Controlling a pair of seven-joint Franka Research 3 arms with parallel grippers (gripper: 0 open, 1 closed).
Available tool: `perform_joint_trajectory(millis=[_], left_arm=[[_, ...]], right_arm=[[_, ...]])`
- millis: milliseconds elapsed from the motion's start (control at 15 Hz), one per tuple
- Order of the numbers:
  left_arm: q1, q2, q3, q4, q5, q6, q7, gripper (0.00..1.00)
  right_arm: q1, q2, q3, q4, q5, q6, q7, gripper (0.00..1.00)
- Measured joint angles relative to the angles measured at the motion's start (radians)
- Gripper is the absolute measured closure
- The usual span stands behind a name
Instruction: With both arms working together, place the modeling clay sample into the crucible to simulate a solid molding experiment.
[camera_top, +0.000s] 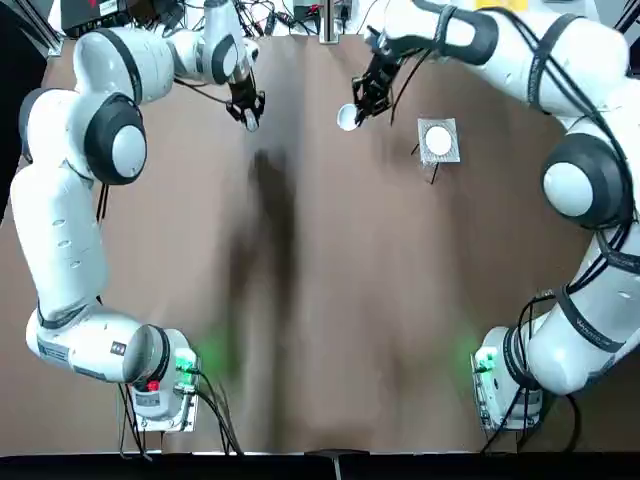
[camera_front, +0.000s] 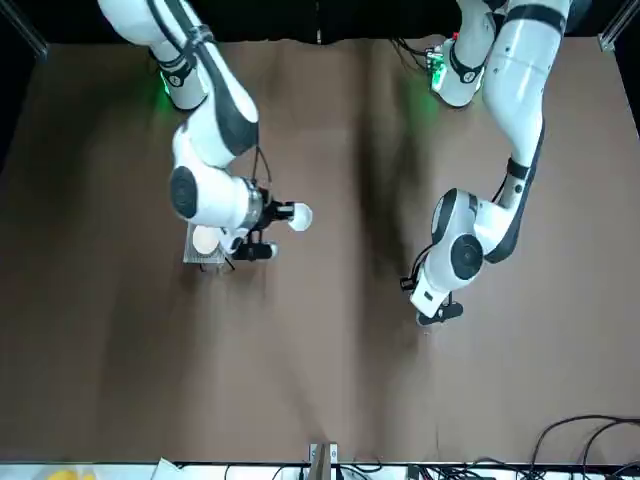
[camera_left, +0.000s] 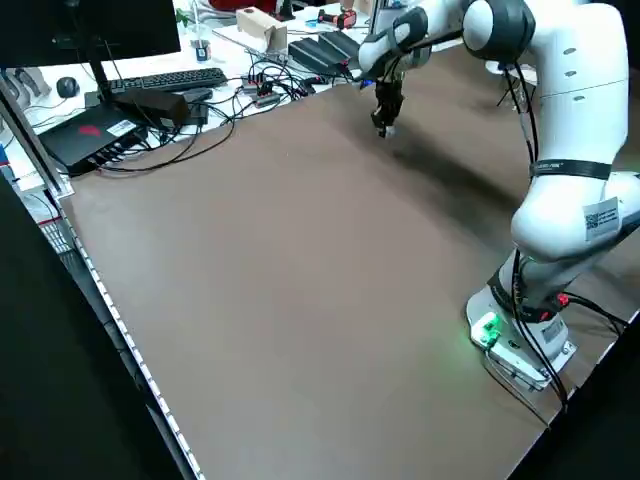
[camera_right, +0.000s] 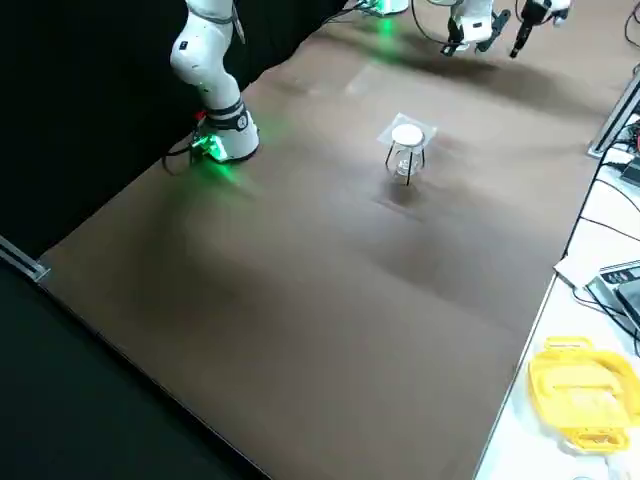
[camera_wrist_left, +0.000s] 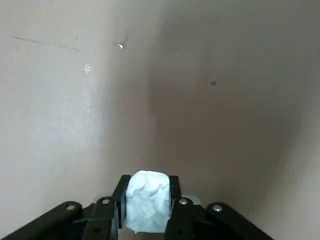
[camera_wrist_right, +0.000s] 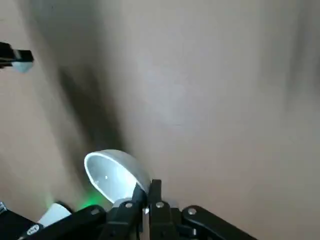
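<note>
The modeling clay sample (camera_wrist_left: 146, 199), a whitish lump, is pinched between my left gripper's fingers. That left gripper (camera_top: 248, 118) hangs shut over the far left-centre of the table. My right gripper (camera_top: 362, 104) is shut on the rim of the white crucible (camera_wrist_right: 112, 172), which it holds above the table (camera_top: 347, 118) to the right of the left gripper. A square mesh pad (camera_top: 451, 155) lies atop a small tripod (camera_right: 405, 165), a short way right of the right gripper.
Both arm bases (camera_top: 160, 385) (camera_top: 505, 375) sit at the near edge. Cables, a keyboard (camera_left: 165, 80) and boxes crowd the bench beyond the far edge. A yellow object (camera_right: 583, 388) lies off the table's right side.
</note>
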Motion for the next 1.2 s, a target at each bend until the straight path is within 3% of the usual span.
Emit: perform_joint_trajectory(millis=[200, 600, 1200], left_arm=[[-0.001, -0.066, -0.003, 0.019, -0.092, -0.070, 0.000, 0.64], [-0.003, -0.206, -0.019, 0.021, -0.265, -0.246, -0.074, 0.64], [-0.010, -0.215, -0.067, 0.020, -0.304, -0.252, -0.324, 0.63]], right_arm=[[0.049, 0.042, 0.000, 0.000, 0.011, 0.069, 0.049, 0.94], [0.066, 0.110, 0.000, 0.004, 0.042, 0.126, 0.050, 0.94], [0.084, 0.151, 0.000, 0.040, 0.289, 0.137, 0.045, 0.94]])
